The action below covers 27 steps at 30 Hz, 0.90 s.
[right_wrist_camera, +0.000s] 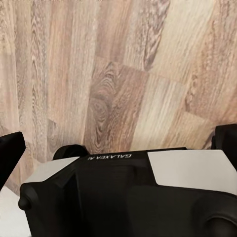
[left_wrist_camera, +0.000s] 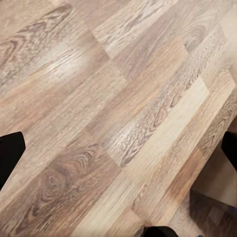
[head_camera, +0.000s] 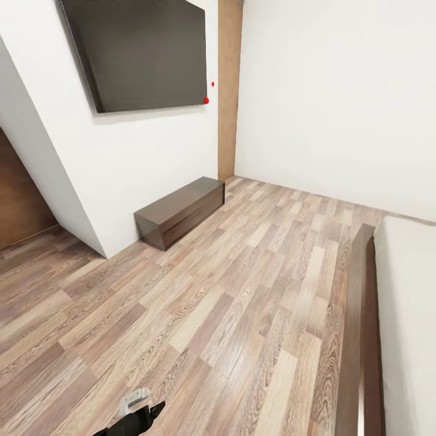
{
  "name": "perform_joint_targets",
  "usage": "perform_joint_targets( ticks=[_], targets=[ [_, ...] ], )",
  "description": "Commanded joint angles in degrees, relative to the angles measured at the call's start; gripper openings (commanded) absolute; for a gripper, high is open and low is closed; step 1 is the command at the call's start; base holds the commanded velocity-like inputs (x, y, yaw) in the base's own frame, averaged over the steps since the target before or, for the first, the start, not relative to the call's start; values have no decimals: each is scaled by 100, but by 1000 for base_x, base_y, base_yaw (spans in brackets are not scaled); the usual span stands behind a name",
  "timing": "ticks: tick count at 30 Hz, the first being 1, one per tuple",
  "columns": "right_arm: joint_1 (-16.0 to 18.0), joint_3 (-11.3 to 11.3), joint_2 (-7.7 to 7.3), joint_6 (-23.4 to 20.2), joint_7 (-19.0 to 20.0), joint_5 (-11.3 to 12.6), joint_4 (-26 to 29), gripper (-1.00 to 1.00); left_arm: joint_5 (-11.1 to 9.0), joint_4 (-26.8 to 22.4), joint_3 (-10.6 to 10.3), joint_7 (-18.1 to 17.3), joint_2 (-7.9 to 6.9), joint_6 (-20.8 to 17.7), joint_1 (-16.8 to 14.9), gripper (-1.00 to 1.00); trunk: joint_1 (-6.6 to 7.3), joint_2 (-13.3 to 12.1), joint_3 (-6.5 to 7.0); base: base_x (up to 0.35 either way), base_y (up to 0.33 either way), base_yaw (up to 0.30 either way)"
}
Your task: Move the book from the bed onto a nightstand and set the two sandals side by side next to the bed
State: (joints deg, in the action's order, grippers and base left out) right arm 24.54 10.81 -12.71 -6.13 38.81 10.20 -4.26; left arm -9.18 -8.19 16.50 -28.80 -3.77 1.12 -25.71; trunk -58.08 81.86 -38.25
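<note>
The bed [head_camera: 407, 315] runs along the right edge of the head view, a whitish mattress in a dark brown wooden frame [head_camera: 358, 327]. The book, both sandals and the nightstand are out of view. My left gripper [left_wrist_camera: 118, 153] hangs open over bare wood-plank floor, its black fingertips [left_wrist_camera: 10, 158] at the picture's two sides with nothing between them. My right gripper [right_wrist_camera: 118, 143] is open too, over the floor and my own black and white body [right_wrist_camera: 123, 192]. Part of my left arm [head_camera: 136, 412] shows at the head view's lower edge.
A long dark brown low cabinet [head_camera: 180, 212] stands against the white wall under a dark wall screen [head_camera: 142, 51]. A wooden door strip [head_camera: 230, 91] sits in the far corner and brown panelling [head_camera: 18, 200] at the left. Wood-plank floor [head_camera: 230, 303] stretches between cabinet and bed.
</note>
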Motion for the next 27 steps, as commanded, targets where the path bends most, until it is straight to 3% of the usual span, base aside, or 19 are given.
perform_joint_targets(
  ticks=[1,12,27],
  targets=[
    [7,16,-3,-45,27,63,2,100,-49,10,-18,-18,-2,11,-6,100,23,-39,14,0,0,0],
    [7,-8,-4,-11,30,43,54,100,-49,10,-23,-25,-1,11,-6,100,265,-480,212,0,0,0],
    [7,0,-12,522,26,35,28,100,-35,264,-24,-33,-1,22,-4,100,265,-480,331,0,0,0]
  ],
)
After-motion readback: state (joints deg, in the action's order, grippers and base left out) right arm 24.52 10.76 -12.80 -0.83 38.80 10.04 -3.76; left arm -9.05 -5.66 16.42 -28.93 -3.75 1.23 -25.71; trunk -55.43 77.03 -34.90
